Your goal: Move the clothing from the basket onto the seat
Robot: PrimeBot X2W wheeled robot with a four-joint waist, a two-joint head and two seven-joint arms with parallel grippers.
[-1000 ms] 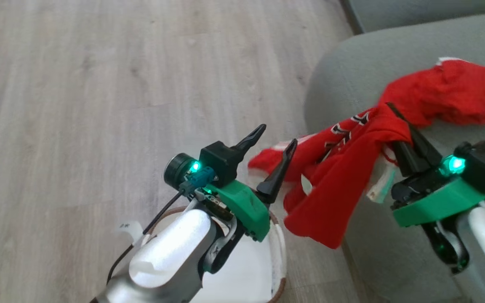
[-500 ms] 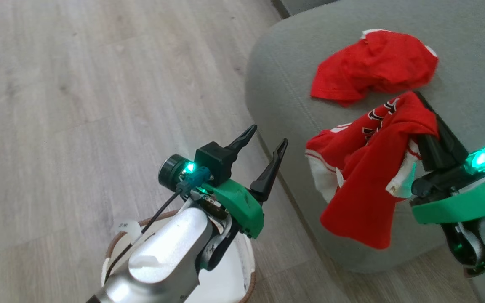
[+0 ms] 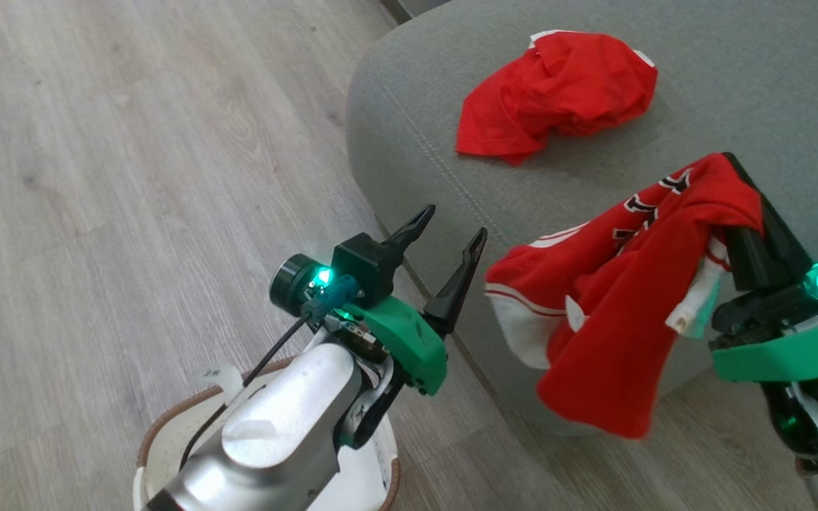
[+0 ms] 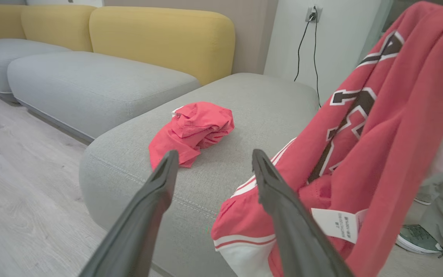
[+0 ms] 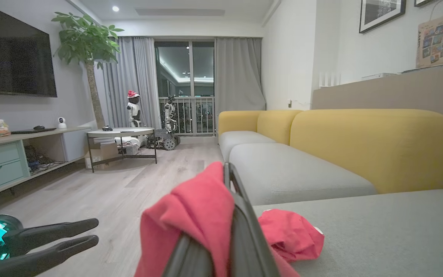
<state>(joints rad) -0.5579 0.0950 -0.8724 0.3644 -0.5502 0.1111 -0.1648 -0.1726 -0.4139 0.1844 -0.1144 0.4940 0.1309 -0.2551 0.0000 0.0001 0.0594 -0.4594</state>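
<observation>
Item 1: jersey, red, with white trim and black-and-white lettering. It is pinched at one end between the closed fingers of the right gripper above the near part of the seat. Its long axis runs from the gripper at upper right down to lower left in the head view. The free end hangs past the seat's front edge, with the white hem lowest on the left. A white label shows on the inside. The fingertips are partly buried in cloth. Whether the lower folds rest on the seat cannot be told.

Item 2: second garment, red, crumpled in a heap on top of the seat, well apart from the jersey. Its longer side lies across the head view. The folds hide its shape, and only slivers of white edge show.

Item 3: basket, on the floor beside the seat. The left forearm covers most of it and the bottom of the head view cuts it off, so little beyond its brown rim and white lining shows.

Item 4: left gripper, above the basket, its fingers spread wide and holding nothing. It points toward the seat.
</observation>
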